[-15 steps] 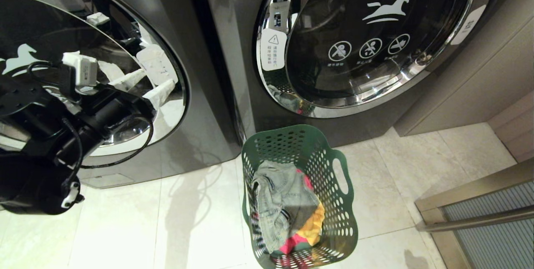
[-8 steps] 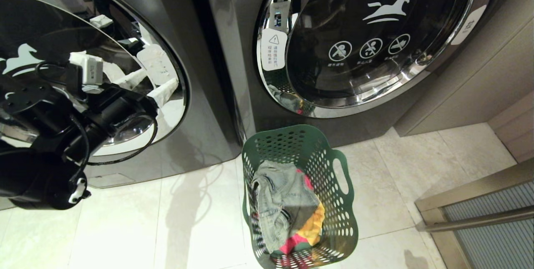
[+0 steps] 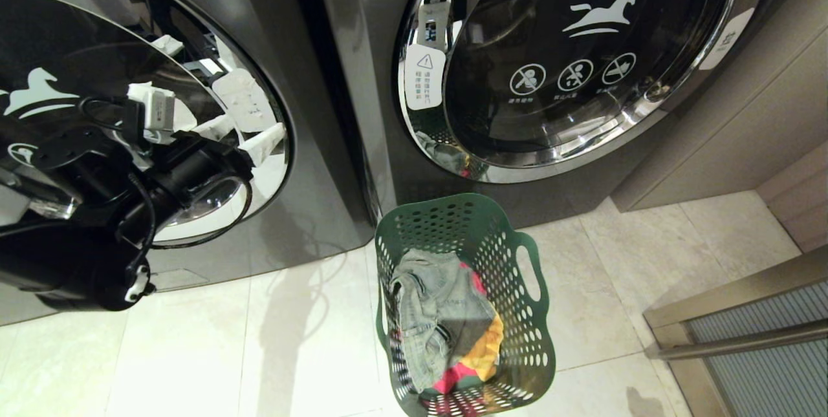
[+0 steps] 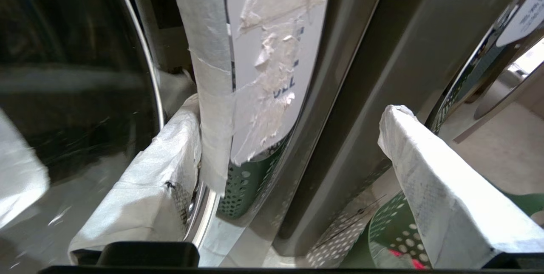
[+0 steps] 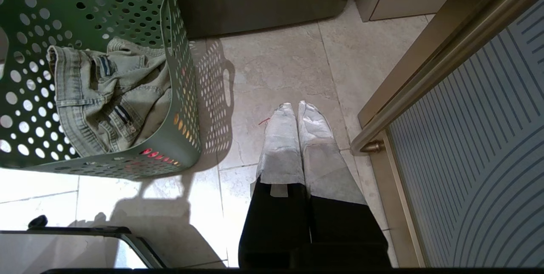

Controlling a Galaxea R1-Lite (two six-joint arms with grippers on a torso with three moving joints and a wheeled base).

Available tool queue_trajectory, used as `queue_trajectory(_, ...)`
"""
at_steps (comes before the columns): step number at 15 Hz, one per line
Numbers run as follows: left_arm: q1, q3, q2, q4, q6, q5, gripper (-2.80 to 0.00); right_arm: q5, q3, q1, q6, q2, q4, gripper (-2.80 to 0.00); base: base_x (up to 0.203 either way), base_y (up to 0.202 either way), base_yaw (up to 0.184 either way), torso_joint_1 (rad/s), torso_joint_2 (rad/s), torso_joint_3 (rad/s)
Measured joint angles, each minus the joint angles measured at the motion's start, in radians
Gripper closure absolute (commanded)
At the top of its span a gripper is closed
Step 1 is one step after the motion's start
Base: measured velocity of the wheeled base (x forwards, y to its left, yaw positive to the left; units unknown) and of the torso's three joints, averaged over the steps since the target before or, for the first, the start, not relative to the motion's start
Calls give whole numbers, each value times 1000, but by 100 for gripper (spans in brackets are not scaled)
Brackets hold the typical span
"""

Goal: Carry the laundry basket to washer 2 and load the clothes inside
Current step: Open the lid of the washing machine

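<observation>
The dark green laundry basket [image 3: 538,339] stands on the tiles before the right-hand of two dark grey washers [image 3: 362,113]. No number shows, so I cannot tell which is washer 2. The clothes lie in the basket: faded denim [image 3: 430,313] on top, red [image 3: 453,379] and yellow [image 3: 488,347] beneath. My left gripper [image 3: 244,132] is open and empty at the right rim of the left washer's door [image 4: 106,95], its fingers [image 4: 425,180] either side of a taped white sticker [image 4: 272,53]. My right gripper [image 5: 296,106] hangs shut over the floor beside the basket [image 5: 182,95].
Both round chrome-ringed doors mirror the arm and the basket. A beige cabinet panel [image 3: 744,132] flanks the right washer. A ribbed-glass sliding door with a metal rail [image 3: 763,339] stands at the right, close to my right gripper. Pale floor tiles [image 3: 226,352] lie left of the basket.
My left arm has shifted slightly to the right along the left washer's door, gripper still open. The basket, the clothes and the right arm have stayed put.
</observation>
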Motion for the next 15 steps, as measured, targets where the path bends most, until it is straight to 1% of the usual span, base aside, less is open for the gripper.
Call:
queue_trajectory(2, 1, -33, 20, 1, -42, -18, -280, 0, 0, 0, 0, 0, 0, 0, 0, 0, 0, 0, 0, 0)
queue_trajectory(4, 5, -49, 32, -1, -47, -55, -280, 0, 0, 0, 0, 0, 0, 0, 0, 0, 0, 0, 0, 0)
queue_trajectory(7, 8, -78, 40, 3, -53, -73, -280, 0, 0, 0, 0, 0, 0, 0, 0, 0, 0, 0, 0, 0)
queue_trajectory(11, 10, -89, 37, -1, -53, -171, -280, 0, 0, 0, 0, 0, 0, 0, 0, 0, 0, 0, 0, 0)
queue_trajectory(15, 10, -46, 19, -19, -51, -278, -280, 0, 0, 0, 0, 0, 0, 0, 0, 0, 0, 0, 0, 0)
